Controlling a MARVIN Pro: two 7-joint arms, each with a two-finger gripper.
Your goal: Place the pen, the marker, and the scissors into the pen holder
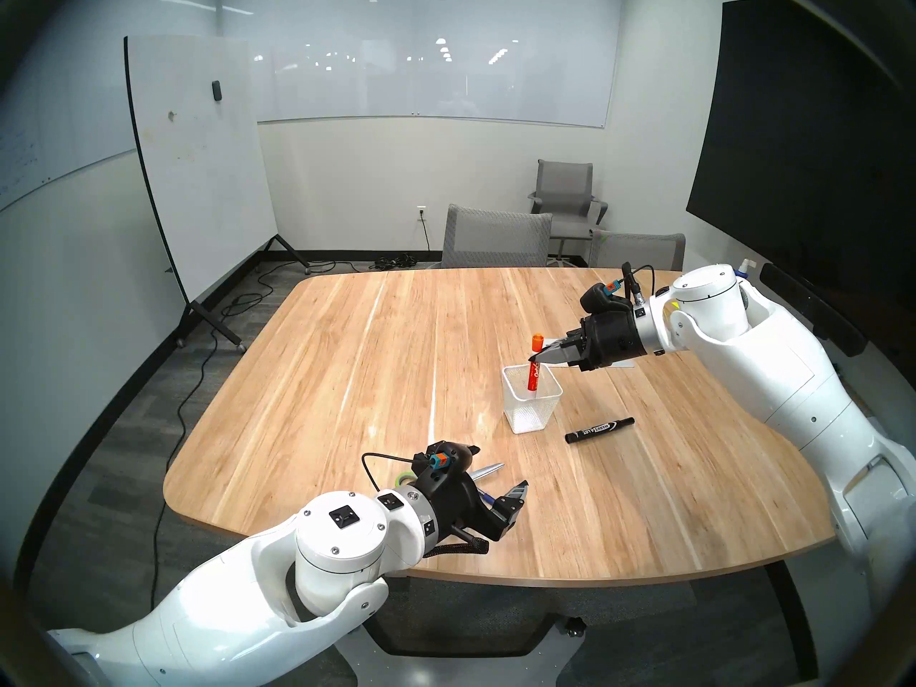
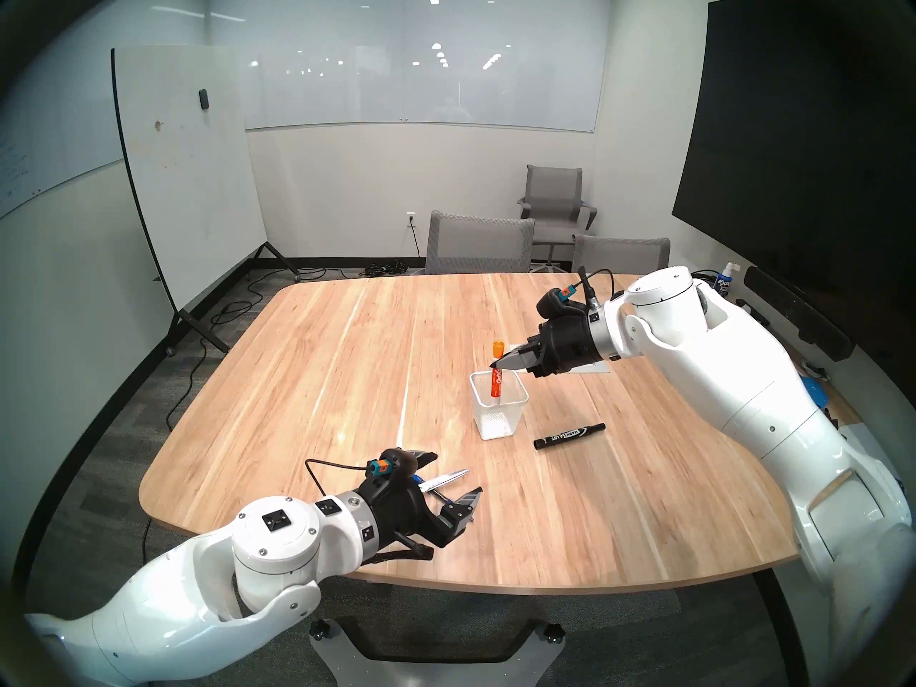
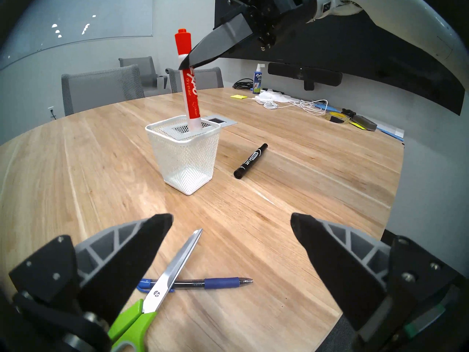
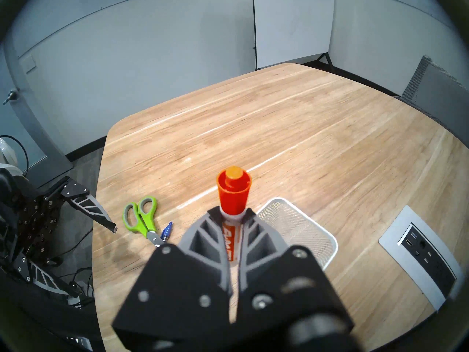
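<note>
Left gripper (image 3: 231, 225) spread wide above scissors (image 3: 162, 288) crossed over the pen (image 3: 203, 283) | pen holder (image 1: 533, 398) mid-table, orange marker (image 1: 535, 368) upright, lower end inside, clamped by right gripper (image 1: 534, 358) | black marker (image 1: 600, 429) lying just right.

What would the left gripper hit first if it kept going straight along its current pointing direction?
Probably bare table: the open left gripper points down past the scissors and pen; the pen holder stands farther on.

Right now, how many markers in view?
2. The orange marker stands in the pen holder, pinched by the right end effector. The black marker lies on the table beside the holder.
</note>
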